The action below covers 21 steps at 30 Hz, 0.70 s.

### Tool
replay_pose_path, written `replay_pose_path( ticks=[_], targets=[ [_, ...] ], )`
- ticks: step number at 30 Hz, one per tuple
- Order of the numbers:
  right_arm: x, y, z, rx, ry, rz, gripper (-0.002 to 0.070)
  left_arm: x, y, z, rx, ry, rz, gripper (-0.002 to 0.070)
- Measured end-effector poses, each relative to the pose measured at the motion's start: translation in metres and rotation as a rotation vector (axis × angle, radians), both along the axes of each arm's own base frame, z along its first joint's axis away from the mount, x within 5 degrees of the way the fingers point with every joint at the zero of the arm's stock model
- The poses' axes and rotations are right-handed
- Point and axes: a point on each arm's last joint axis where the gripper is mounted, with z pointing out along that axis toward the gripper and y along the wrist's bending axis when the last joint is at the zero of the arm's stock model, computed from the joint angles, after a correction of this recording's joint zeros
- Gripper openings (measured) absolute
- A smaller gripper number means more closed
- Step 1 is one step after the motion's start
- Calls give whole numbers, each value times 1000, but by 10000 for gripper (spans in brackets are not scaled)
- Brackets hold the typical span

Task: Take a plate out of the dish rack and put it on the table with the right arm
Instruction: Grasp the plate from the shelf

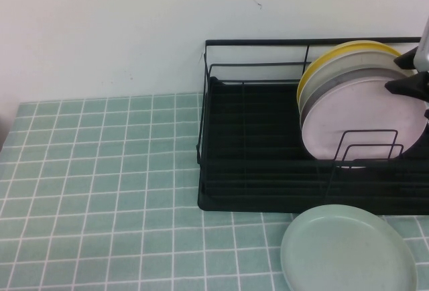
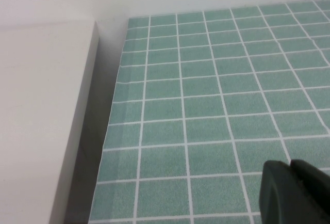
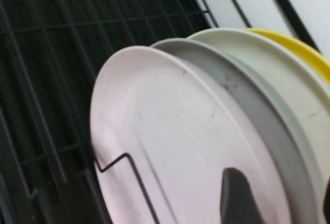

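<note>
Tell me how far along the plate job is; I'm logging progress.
Done: the right tool has reached the dish rack, jaws open astride the pink plate's upper rim. In hand: the grasp, not yet closed; the plate stands in the rack ahead of grey, cream and yellow plates. Left: lift it out, set it on the table. The left tool hovers over bare tiles.

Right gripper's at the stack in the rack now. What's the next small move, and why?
Probably close the right gripper on the pink plate's rim. Its jaws stand open astride the upper edge of that front plate, which stands upright in the dish rack, so a grip should come before any lift. The left gripper sits parked over bare table.
</note>
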Motion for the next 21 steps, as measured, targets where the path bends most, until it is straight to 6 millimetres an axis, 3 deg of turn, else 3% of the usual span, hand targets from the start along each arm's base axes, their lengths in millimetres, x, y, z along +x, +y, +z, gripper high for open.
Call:
replay_pose_path(
  ticks=[21],
  targets=[
    [14,-3,-34,-28,76,-10,327,0,0,0,0,0,0,-4]
  ],
)
